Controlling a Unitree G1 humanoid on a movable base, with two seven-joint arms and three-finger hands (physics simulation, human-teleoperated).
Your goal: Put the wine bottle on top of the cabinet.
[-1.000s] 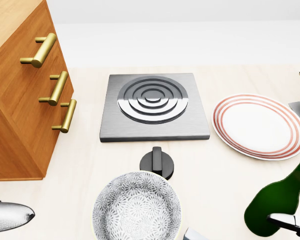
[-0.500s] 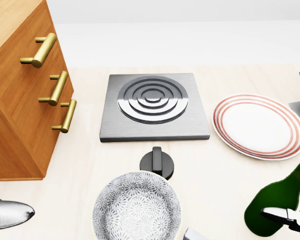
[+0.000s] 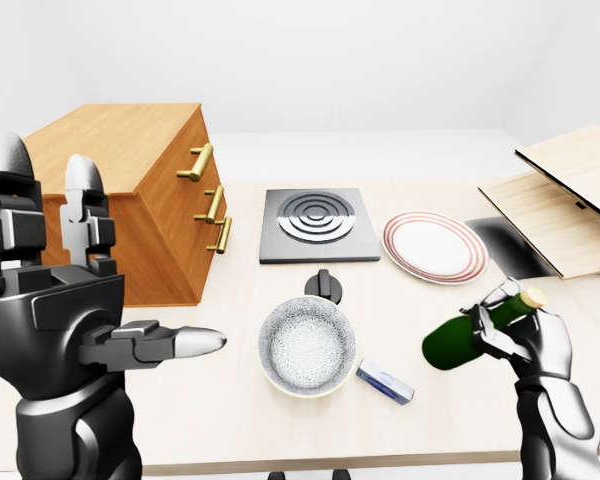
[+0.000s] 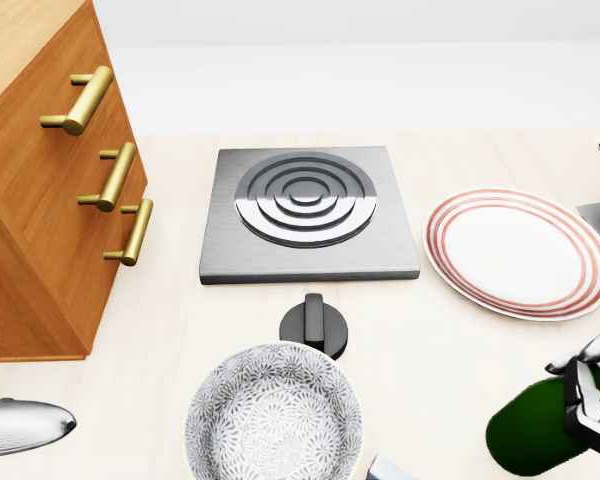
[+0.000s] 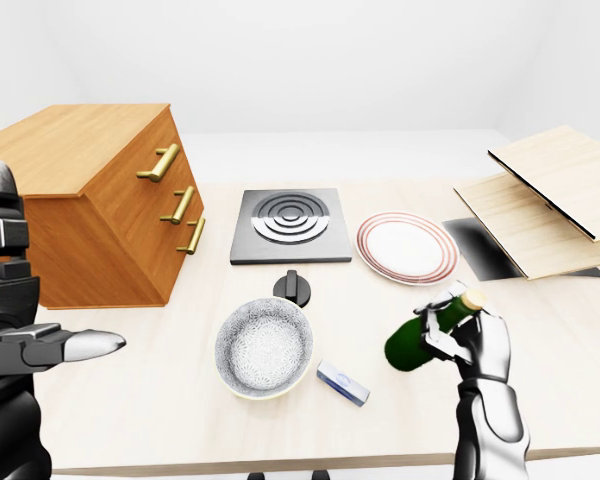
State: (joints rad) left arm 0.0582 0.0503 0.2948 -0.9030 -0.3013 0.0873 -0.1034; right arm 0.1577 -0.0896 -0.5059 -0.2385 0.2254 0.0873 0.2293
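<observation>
I hold the wine bottle (image 3: 472,334) in my right hand (image 3: 525,335) at the lower right of the left-eye view. It is dark green with a pale cap, tilted steeply, neck pointing up and right. The wooden cabinet (image 3: 130,200) with three brass handles stands at the upper left, its flat top bare.

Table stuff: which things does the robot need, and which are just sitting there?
Needed: bottle, in the right hand; cabinet.

Just sitting: bowl, plate, hob, knob, small blue box, boards.
</observation>
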